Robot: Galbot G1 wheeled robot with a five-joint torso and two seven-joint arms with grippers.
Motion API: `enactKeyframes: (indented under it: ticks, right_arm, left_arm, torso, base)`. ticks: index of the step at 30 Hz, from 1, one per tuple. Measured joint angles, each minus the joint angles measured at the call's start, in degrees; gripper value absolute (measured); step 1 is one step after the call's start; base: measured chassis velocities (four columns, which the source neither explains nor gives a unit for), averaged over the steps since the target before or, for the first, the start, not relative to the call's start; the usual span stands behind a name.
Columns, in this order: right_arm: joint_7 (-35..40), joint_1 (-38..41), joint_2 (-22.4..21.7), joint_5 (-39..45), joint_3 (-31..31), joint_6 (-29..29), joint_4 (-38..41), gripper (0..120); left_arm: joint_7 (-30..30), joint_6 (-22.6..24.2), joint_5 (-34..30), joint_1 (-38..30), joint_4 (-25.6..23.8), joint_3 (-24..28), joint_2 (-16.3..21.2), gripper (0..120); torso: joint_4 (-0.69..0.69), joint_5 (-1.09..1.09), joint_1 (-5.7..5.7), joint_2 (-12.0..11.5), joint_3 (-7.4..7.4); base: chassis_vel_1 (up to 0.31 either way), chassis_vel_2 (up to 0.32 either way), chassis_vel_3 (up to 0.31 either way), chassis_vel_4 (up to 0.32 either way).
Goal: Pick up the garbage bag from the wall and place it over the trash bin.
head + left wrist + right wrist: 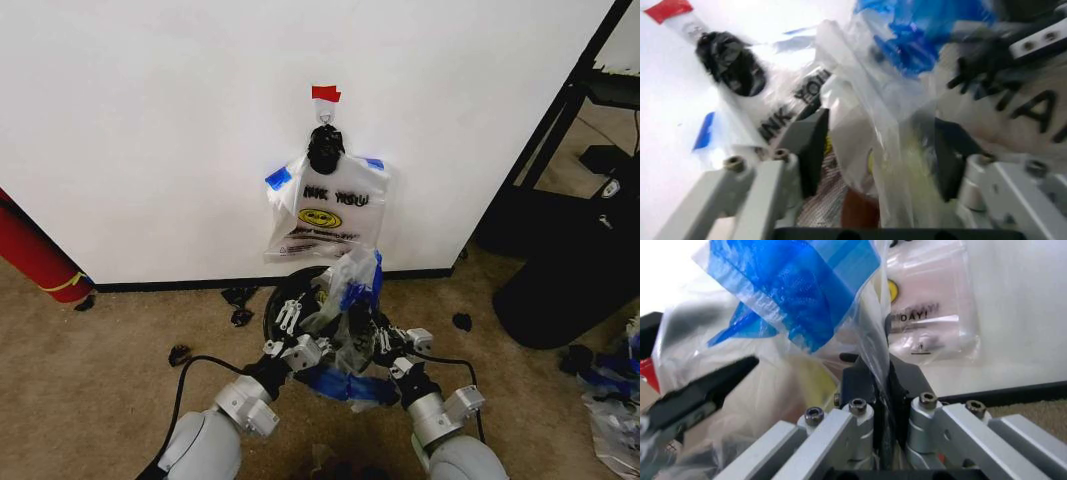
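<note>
A thin, see-through garbage bag (352, 300) with blue-edged handles and black lettering stands crumpled and upright between the robot's 2 grippers, directly above the trash bin (285, 300), whose dark round rim peeks out behind the plastic near the wall (150, 130). The right gripper (385, 340) is clenched on a fold of the bag; in the right wrist view its dark pads (863, 382) meet on the clear film. The left gripper (300, 345) stands spread, its black pads (810, 145) on either side of a hanging sheet of the bag without pinching it. Both silver arms reach forward from the bottom of the head view, wrists close together over tan carpet (110, 370). On the white wall, a bundle of like bags (328, 210) hangs from a small hook (325, 108) under a red tape strip (325, 94), tied with a black knot (325, 148).
</note>
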Motion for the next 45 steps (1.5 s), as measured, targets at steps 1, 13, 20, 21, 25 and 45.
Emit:
enactKeyframes:
  ticks: [1,13,20,21,25,45]
  right_arm:
    - [0.0,0.0,-0.1,0.0,0.0,-0.1,0.1,1]
    - [0.1,-0.2,-0.1,-1.0,-0.5,-1.4,-0.2,1]
    - [-0.2,-0.4,-0.4,-1.2,-0.1,-1.8,0.0,1]
    - [-0.4,-0.6,-0.5,-1.2,0.1,-1.8,0.0,1]
    - [-1.1,-1.3,-1.2,-1.0,1.0,-1.7,0.0,1]
    - [-22.7,-1.6,-9.0,15.5,9.7,-0.1,-3.8,1]
  left_arm:
    - [-0.9,0.4,0.1,0.0,0.0,0.1,0.0,44]
    - [-5.6,1.8,-1.7,1.0,-2.1,-0.1,0.4,0]
    - [-5.1,1.5,-4.5,0.4,-1.6,-0.8,0.7,0]
    - [-5.1,1.7,-5.4,0.3,-1.5,-1.0,0.6,0]
    - [-5.8,3.3,-8.7,0.2,-1.4,-1.8,0.8,0]
    - [-6.2,12.0,-22.1,0.1,2.1,-7.5,5.8,0]
  torso:
    - [0.0,0.0,0.0,0.0,0.0]
    - [0.0,0.0,0.0,0.0,0.0]
    - [0.0,0.0,0.0,0.0,0.0]
    - [0.0,0.0,0.0,0.0,0.0]
    - [0.0,0.0,0.0,0.0,0.0]
    - [0.01,0.0,0.0,0.0,0.0]
  base:
    - [0.0,0.0,0.0,0.0]
    - [0.0,0.0,0.0,0.0]
    - [0.0,0.0,0.0,0.0]
    - [0.0,0.0,0.0,0.0]
    - [0.0,0.0,0.0,0.0]
    - [0.0,0.0,0.0,0.0]
